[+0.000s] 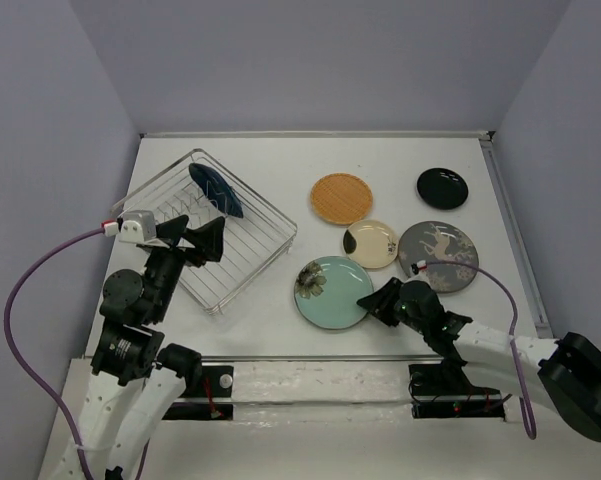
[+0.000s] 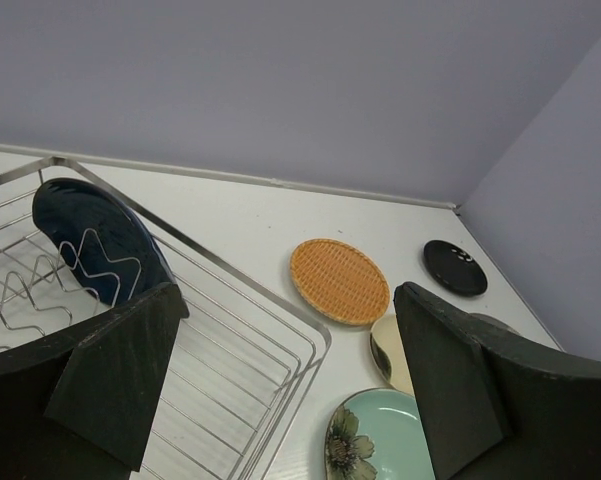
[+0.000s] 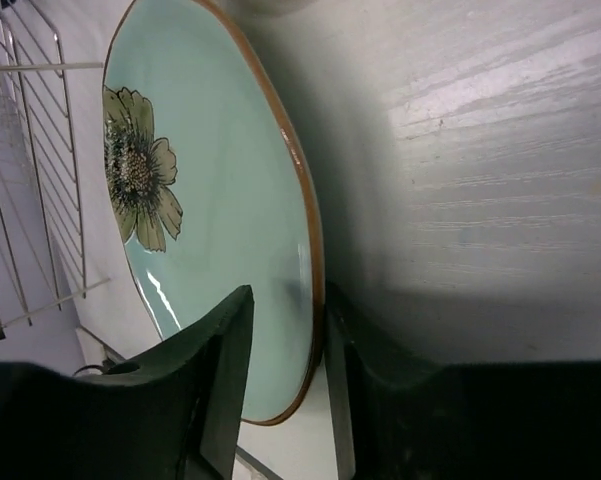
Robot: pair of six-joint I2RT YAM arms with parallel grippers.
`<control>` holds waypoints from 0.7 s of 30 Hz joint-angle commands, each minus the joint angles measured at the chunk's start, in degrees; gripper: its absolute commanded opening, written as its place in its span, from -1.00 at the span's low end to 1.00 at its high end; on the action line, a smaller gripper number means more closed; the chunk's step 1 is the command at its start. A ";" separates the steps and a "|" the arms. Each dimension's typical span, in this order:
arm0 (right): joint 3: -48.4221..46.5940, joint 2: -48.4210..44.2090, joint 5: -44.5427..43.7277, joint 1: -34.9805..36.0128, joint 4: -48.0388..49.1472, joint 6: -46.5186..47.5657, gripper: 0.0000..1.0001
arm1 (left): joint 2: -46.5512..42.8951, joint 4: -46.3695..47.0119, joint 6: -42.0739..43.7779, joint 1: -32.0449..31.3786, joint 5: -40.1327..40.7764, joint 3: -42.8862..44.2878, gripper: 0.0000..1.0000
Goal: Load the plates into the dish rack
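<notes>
Soft even light, sharp focus; glare streaks the teal plate (image 3: 220, 200), heavy shadow beside it.

Left arm (image 1: 130, 350): black joints, white base shell.
Right arm (image 1: 490, 345): black wrist, white forearm link.
Cables (image 1: 8, 320): purple, one per wrist.
Fingers (image 2: 120, 370): matte black wedges.
Wrist camera (image 1: 135, 228): white housing, apparently red-tipped plug.

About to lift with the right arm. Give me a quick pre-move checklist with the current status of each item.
1. Right gripper straddles the teal plate at its rim: ok.
2. Jaws clamped firmly on that rim: cannot tell.
3. Free slots in the dish rack beside the blue plate: ok.
4. Left gripper clear of the rack: not ok, it hangs open above it.
5. Cream plate clear of the teal plate: cannot tell, their rims lie very close.
</notes>
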State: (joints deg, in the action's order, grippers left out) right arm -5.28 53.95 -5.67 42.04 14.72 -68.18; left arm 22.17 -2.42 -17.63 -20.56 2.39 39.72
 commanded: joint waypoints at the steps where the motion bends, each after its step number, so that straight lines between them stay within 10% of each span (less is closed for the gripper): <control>1: 4.40 1.51 1.10 -0.03 4.35 -2.13 -0.48 | -1.17 3.12 0.40 -0.27 -0.28 -0.44 0.98; 3: 4.40 -0.15 0.67 -0.03 3.31 -0.64 -0.86 | -1.17 3.12 0.23 -0.27 -0.20 -0.44 0.98; 14: -10.35 -21.76 -7.41 0.67 -17.35 11.65 -0.86 | -1.61 3.29 0.05 -0.10 -0.63 -0.44 0.98; 21: -30.21 -14.51 -8.83 1.20 -19.55 24.13 -0.87 | -1.70 3.47 0.22 0.17 -0.55 -0.53 0.98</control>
State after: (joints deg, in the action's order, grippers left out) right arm -22.39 36.67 -12.56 42.76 -12.47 -51.22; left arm 21.02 -2.37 -17.67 -20.53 2.20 39.72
